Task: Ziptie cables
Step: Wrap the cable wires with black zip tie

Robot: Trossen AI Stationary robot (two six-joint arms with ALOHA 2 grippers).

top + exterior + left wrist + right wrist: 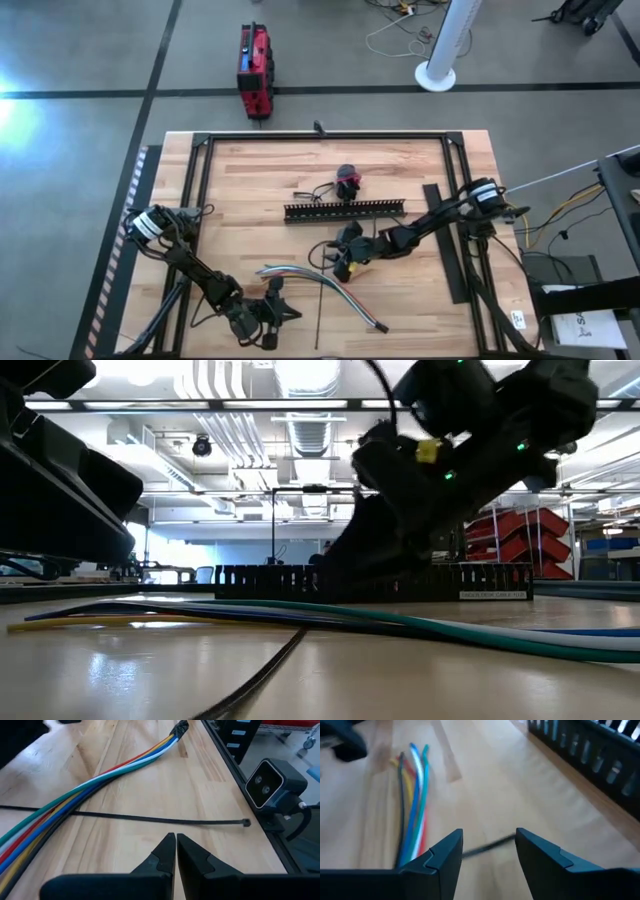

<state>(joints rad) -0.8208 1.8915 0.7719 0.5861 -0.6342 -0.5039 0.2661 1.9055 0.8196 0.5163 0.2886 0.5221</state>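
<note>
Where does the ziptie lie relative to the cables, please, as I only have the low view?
Observer: The ziptie crosses the cables, with its head end clear of them.
Operator: Thank you; is the left end effector holding it?
Observer: No, the left end effector is shut and empty, short of the ziptie.
Operator: And the right one?
Observer: The right end effector is open, with the cable ends ahead of it.
</note>
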